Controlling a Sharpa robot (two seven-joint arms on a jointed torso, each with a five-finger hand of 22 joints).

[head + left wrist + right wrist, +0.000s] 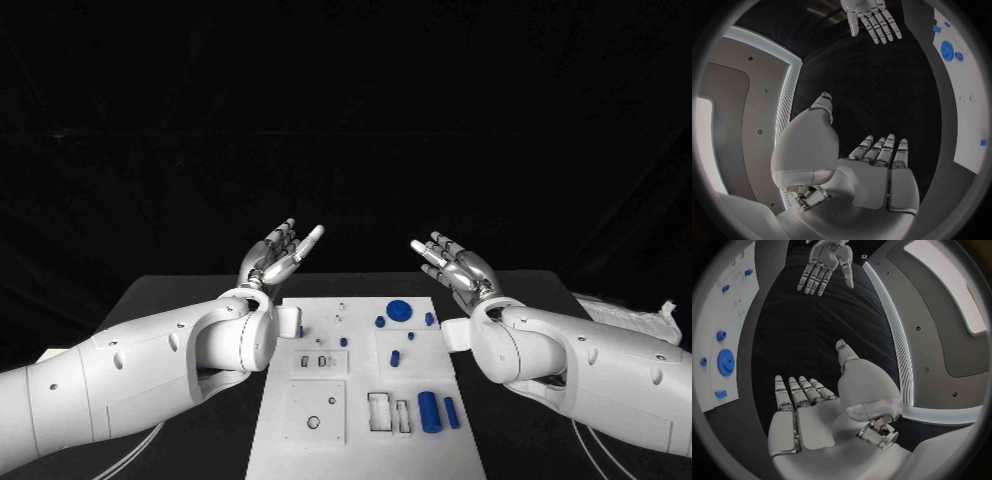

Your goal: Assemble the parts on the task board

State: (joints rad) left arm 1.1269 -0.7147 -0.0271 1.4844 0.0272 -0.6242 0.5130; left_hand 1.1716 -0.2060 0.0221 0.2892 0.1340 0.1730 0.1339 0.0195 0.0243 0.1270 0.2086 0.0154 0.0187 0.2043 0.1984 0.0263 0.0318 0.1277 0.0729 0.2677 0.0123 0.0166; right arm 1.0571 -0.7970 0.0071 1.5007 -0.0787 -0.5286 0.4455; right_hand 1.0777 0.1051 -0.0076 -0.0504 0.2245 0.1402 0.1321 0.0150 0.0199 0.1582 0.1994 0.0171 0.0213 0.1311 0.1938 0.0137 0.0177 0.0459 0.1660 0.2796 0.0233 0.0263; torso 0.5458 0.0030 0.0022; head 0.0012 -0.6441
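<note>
The white task board point(325, 440) lies in the middle of the black table. On it are a large blue gear point(398, 309), a few small blue pieces point(394, 357) and two blue cylinders point(428, 409) near the front right. My left hand point(283, 254) is raised above the board's far left corner, fingers spread, holding nothing. My right hand point(453, 264) is raised at the far right, also spread and empty. The left wrist view shows the left hand point(879, 165) with the right hand point(873, 17) opposite; the right wrist view shows the right hand point(807, 405) and the left hand point(825, 265).
A crumpled white cloth point(632, 315) lies on the table at the right edge. The board point(967, 90) has rectangular slots point(379, 411) and a round hole point(313, 423) near the front. The blue gear point(724, 361) lies near the board's far end.
</note>
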